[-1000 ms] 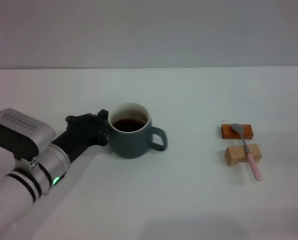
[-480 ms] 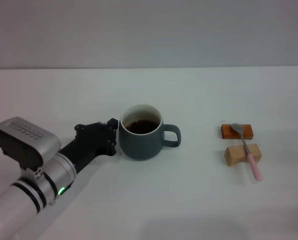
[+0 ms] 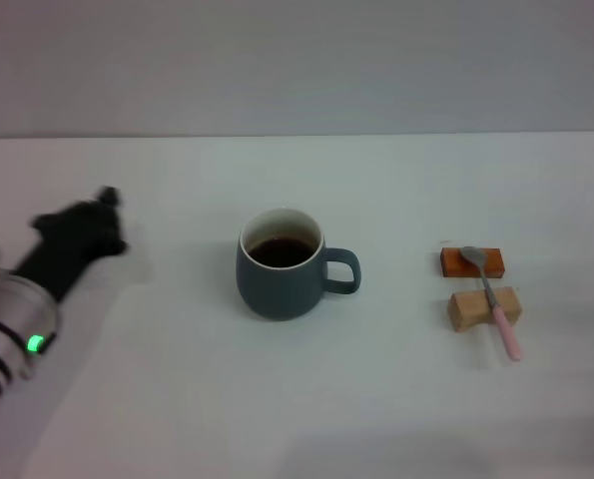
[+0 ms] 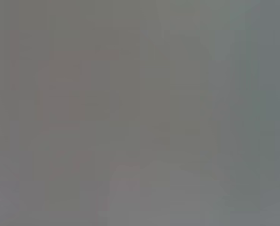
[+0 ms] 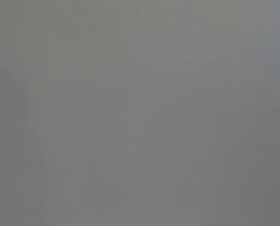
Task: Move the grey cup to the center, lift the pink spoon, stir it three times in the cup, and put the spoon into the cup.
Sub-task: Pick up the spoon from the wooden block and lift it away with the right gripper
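Retreating: my left gripper (image 3: 87,225) has pulled well clear of the grey cup (image 3: 280,264); its opening I cannot tell
Next: pink spoon (image 3: 491,297) untouched on its blocks (image 3: 479,286); cup looks centred

A white surface (image 3: 376,419) runs back to a plain grey wall (image 3: 297,60). On its right side lie two small blocks, just apart: an orange block (image 3: 456,263) farther back, and a tan wooden block (image 3: 468,309) nearer the front.

The left arm (image 3: 12,314) is silver-white with black bands, a green light and a black claw (image 3: 77,235).
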### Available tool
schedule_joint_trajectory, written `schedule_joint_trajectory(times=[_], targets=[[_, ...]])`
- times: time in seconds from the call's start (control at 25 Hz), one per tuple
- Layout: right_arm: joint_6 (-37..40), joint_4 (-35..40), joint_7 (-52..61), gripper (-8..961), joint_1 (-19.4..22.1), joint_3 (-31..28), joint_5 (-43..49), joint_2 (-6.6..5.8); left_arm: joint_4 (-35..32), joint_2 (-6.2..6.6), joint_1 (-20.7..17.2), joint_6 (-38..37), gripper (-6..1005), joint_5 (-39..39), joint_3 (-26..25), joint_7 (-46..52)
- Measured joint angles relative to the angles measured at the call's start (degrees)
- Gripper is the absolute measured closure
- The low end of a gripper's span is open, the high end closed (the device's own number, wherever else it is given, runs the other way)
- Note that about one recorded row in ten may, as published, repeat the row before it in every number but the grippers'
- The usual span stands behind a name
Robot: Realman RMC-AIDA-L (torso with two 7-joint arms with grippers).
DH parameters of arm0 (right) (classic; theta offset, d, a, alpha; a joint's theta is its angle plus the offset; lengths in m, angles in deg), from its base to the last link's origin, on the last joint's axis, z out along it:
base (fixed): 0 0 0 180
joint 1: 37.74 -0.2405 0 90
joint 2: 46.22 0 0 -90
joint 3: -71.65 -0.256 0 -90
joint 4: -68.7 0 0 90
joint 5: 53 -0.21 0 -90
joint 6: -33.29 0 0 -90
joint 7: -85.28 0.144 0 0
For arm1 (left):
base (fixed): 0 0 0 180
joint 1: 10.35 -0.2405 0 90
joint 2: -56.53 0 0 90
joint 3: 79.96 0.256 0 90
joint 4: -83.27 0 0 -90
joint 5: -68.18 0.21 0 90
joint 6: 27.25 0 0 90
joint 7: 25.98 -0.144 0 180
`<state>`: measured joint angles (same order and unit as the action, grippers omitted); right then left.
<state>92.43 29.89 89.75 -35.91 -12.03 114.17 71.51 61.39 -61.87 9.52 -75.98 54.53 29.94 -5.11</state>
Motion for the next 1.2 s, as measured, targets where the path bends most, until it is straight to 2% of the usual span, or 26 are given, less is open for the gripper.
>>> schedule_joint_trajectory(times=[0.08,0.2,0.36,0.76,0.96,1.2], targets=[[0.10,-1.38,-0.01,431,1.52,1.46,0.00,1.13,2.48,0.01,-0.23,-4.11,887,-0.01,-5.95,-0.42],[0.13,-3.35,-0.01,431,3.10,3.72,-0.04,1.24,3.26,0.07,-0.54,-6.23,886,-0.02,-8.52,-0.48],[-0.02,-9.65,0.58,431,7.96,9.59,-0.32,1.26,3.47,0.31,-1.47,-9.21,883,0.17,-12.27,-2.10],[-1.10,-15.22,1.17,429,13.72,20.01,-2.02,1.38,3.60,0.38,-1.55,-10.36,877,0.14,-13.55,-2.77],[-0.82,-15.29,1.17,429,14.48,24.28,-2.03,1.37,3.56,0.46,-1.51,-10.56,666,0.12,-13.60,-2.78],[-0.96,-14.57,0.74,430,14.63,26.92,-2.03,1.35,3.39,0.54,-1.70,-10.76,669,0.11,-13.64,-2.77]])
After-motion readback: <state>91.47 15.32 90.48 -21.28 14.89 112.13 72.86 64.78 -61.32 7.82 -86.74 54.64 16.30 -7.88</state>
